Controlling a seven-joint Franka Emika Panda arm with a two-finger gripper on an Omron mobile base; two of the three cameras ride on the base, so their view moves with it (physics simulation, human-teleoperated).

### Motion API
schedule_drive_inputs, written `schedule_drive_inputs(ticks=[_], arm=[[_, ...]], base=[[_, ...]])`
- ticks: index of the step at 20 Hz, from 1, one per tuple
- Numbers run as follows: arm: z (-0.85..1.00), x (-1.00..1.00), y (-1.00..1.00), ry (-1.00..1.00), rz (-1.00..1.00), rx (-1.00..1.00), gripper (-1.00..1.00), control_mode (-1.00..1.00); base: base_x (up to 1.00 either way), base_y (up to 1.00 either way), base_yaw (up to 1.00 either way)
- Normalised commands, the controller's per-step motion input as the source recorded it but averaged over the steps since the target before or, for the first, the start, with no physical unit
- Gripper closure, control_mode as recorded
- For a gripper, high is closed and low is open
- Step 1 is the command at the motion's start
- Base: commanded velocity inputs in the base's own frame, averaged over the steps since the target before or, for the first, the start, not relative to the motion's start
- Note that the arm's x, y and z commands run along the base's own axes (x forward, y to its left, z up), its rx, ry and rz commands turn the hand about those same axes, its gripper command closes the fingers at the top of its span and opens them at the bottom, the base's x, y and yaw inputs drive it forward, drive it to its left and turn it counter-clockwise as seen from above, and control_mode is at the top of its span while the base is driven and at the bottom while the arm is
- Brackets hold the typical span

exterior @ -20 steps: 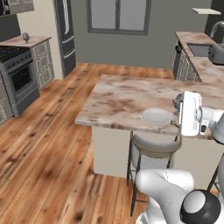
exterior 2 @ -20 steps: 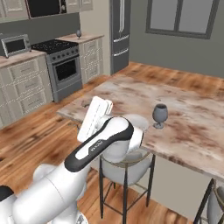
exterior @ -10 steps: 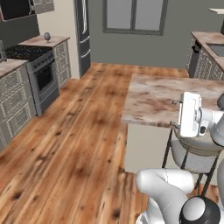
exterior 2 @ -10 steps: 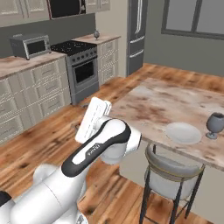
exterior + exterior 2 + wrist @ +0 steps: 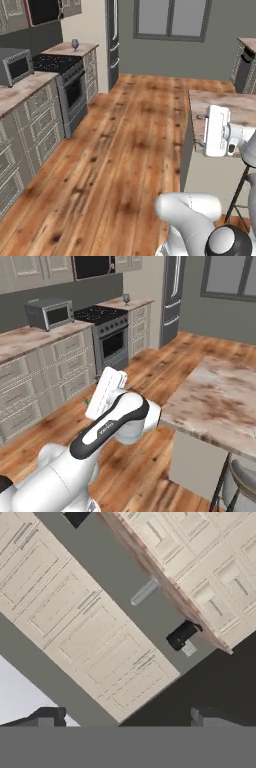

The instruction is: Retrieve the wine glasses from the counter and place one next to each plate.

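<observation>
the hand (image 5: 125, 719) is empty with fingers apart. one wine glass (image 5: 75, 44) stands on the far desk (image 5: 67, 49), at eleven o'clock.

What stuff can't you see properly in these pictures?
- Small blue-grey goblet on the far beige stone counter beside the black stovetop: too small in both base views to make out detail.
- Island worktop of veined stone: cut off by the picture edge in both base views, so whatever lies farther along it is hidden.
- Stool with grey seat: cut off at the right base view's corner.
</observation>
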Motion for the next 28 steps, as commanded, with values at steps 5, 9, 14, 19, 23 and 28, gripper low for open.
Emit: schedule_drive_inputs(ticks=[5, 9, 14, 19, 23, 28], arm=[[0.0, 0.0, 0.0, 0.0, 0.0, 0.0, -1.0, 1.0], [0.0, 0.0, 0.0, 0.0, 0.0, 0.0, -1.0, 1.0], [0.0, 0.0, 0.0, 0.0, 0.0, 0.0, -1.0, 1.0], [0.0, 0.0, 0.0, 0.0, 0.0, 0.0, -1.0, 1.0], [0.0, 0.0, 0.0, 0.0, 0.0, 0.0, -1.0, 1.0], [0.0, 0.0, 0.0, 0.0, 0.0, 0.0, -1.0, 1.0]], base=[[1.0, 1.0, -0.01], [1.0, 1.0, -0.06], [1.0, 0.94, -0.14], [1.0, 0.17, -0.06], [1.0, -0.23, 0.01], [1.0, -0.38, 0.14]])
